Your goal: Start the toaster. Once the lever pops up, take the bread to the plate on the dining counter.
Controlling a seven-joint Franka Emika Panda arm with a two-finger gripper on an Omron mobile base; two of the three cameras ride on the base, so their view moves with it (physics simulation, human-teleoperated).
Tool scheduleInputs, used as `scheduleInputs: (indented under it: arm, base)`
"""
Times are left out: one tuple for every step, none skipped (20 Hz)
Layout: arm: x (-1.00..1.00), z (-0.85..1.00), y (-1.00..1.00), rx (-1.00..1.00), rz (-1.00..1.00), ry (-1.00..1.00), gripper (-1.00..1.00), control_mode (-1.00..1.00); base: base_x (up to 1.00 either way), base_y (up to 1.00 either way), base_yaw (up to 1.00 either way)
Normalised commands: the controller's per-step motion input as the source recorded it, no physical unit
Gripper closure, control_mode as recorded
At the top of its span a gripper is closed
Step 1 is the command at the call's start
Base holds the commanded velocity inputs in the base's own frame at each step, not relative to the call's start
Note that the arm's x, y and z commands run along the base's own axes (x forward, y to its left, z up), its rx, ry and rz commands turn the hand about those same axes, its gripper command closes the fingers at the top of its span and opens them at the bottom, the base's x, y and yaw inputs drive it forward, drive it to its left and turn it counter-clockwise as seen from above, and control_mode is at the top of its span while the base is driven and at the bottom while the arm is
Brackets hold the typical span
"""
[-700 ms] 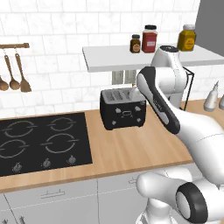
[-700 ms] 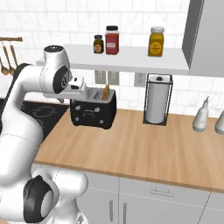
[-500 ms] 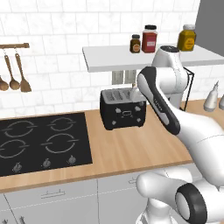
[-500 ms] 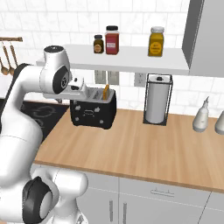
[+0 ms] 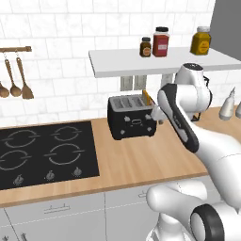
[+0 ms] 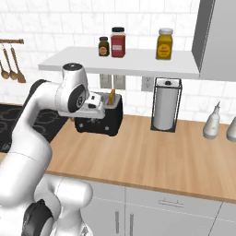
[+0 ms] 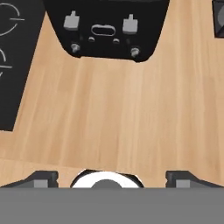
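Note:
The black toaster (image 5: 131,120) stands on the wall-side wooden counter (image 5: 141,160), against the tiled wall. A slice of bread (image 5: 147,97) pokes up from its right-hand slot; in the right base view the bread (image 6: 111,96) shows tan above the toaster (image 6: 99,122). My gripper (image 5: 158,114) hovers over the counter just in front of the toaster's right front corner, pointing down. In the hand view the toaster's front (image 7: 107,35) with two pale levers lies at the top, and my gripper (image 7: 111,179) is open with bare wood between its fingertips (image 7: 41,178). The plate and the dining counter are out of view.
A black hob (image 5: 44,150) lies left of the toaster. A white shelf (image 5: 155,61) with several jars hangs right above it. A paper-towel holder (image 6: 166,105) and pale bottles (image 6: 213,122) stand to the right. Wooden utensils (image 5: 16,80) hang at the far left.
The arm has sunk a little and the hand has dropped lower in front of the toaster. The toaster and bread have not moved.

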Motion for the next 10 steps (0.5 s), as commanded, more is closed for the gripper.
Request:
scheduleInputs:
  arm:
    - [0.66,-0.3,-0.08,0.0,-0.09,0.0,-1.0,-1.0]
    - [0.73,-0.27,-0.06,0.0,-0.08,-0.02,-1.0,-1.0]
    - [0.84,-0.2,-0.02,0.0,-0.06,-0.06,-1.0,-1.0]
    - [0.78,-0.17,0.0,0.0,-0.05,-0.09,-1.0,-1.0]
    - [0.74,-0.17,0.0,0.0,-0.06,-0.1,-1.0,-1.0]
    - [0.66,-0.1,-0.05,0.0,-0.07,-0.07,-1.0,-1.0]
    - [0.77,-0.01,-0.09,0.0,-0.09,-0.01,-1.0,-1.0]
    - [0.81,-0.01,-0.05,0.0,-0.09,0.0,-1.0,-1.0]
    - [0.89,0.0,-0.01,0.0,-0.07,0.0,-1.0,-1.0]
    - [0.91,-0.01,-0.01,0.0,-0.07,0.0,-1.0,-1.0]
  base:
    - [0.0,0.0,0.0]
    - [0.0,0.0,0.0]
    - [0.0,0.0,0.0]
    - [0.0,0.0,0.0]
    - [0.0,0.0,0.0]
    - [0.0,0.0,0.0]
    - [0.0,0.0,0.0]
    - [0.0,0.0,0.0]
    - [0.0,0.0,0.0]
    - [0.0,0.0,0.0]
